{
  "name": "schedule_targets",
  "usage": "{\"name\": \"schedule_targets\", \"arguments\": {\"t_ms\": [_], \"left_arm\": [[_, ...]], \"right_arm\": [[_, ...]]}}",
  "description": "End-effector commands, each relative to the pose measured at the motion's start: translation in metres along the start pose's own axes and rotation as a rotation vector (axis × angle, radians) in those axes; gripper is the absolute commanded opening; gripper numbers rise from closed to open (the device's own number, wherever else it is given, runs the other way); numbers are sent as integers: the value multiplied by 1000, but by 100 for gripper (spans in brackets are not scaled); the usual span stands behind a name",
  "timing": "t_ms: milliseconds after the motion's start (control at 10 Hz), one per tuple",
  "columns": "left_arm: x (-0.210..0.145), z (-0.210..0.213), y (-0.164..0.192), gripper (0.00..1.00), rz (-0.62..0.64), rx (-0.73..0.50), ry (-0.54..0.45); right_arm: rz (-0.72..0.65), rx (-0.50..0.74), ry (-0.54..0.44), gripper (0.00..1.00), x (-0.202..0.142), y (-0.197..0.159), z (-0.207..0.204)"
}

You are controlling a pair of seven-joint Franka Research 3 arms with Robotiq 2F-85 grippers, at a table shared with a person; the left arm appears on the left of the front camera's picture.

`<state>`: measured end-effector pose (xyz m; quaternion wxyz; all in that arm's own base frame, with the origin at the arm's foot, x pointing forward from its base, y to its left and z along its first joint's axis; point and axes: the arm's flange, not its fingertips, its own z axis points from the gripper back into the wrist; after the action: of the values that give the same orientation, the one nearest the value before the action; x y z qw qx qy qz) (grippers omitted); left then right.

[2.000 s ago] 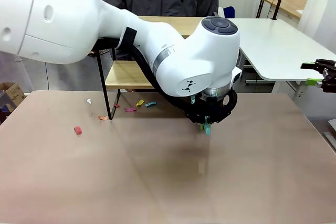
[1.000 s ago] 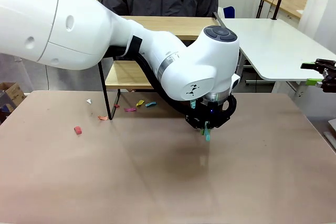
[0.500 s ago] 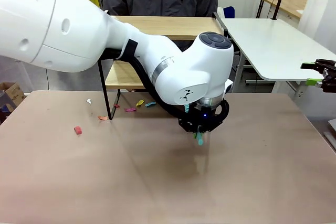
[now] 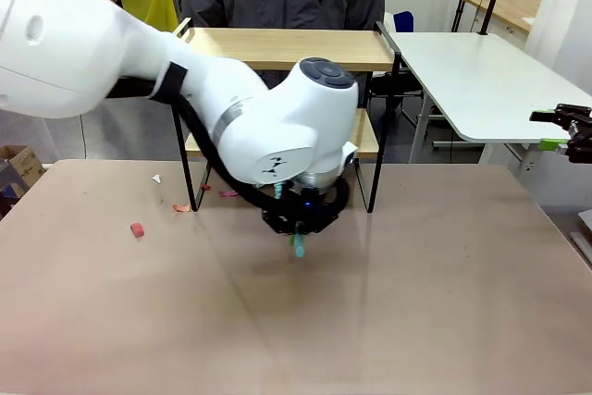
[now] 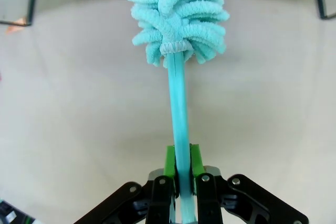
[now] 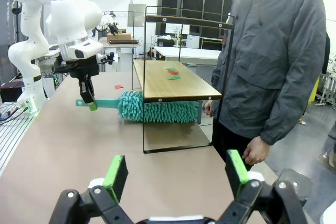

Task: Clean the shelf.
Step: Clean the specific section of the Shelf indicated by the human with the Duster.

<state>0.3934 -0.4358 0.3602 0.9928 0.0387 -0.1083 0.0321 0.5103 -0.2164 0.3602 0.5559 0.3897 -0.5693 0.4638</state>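
Shelf (image 4: 277,47) stands upper centre of the front view, straight beyond the left claw (image 5: 182,157), clenched on a teal duster (image 5: 178,9) whose head points between the shelf's front legs, below the lower board. Right claw (image 6: 177,169) gapes released, farther off. Left arm (image 4: 185,71) hides the duster's head there; whether it touches anything is unclear.

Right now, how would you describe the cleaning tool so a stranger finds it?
Find the two-tier wooden shelf on the brown table. In front of it, the left claw is shut on a thin teal handle. Its fluffy teal duster head is unlike the small flat scraps nearby.
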Motion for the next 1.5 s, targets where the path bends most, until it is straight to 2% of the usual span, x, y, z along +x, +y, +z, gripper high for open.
{"name": "schedule_targets", "arguments": {"t_ms": [0,300,500,700,800,900,1100,1200,1400], "left_arm": [[-7,-4,40,13,53,88,-19],[-6,-17,80,13,47,204,1],[-6,-13,99,13,84,301,-47],[-7,-4,102,13,101,334,-98],[-7,-1,95,13,79,325,-124],[0,-8,102,13,73,298,-42],[0,-8,102,13,73,298,-42],[-4,-6,99,13,71,309,-60],[-9,21,107,13,16,214,-123]], "right_arm": [[5,-2,3,100,3,-1,-1],[5,-2,3,100,3,-1,-1],[5,-2,3,100,3,-1,-1],[5,-2,3,100,3,-1,-1],[5,-2,3,100,3,-1,-1],[5,-2,3,100,3,-1,-1],[5,-2,3,100,3,-1,-1],[5,-2,3,100,3,-1,-1],[5,-2,3,100,3,-1,-1]]}}
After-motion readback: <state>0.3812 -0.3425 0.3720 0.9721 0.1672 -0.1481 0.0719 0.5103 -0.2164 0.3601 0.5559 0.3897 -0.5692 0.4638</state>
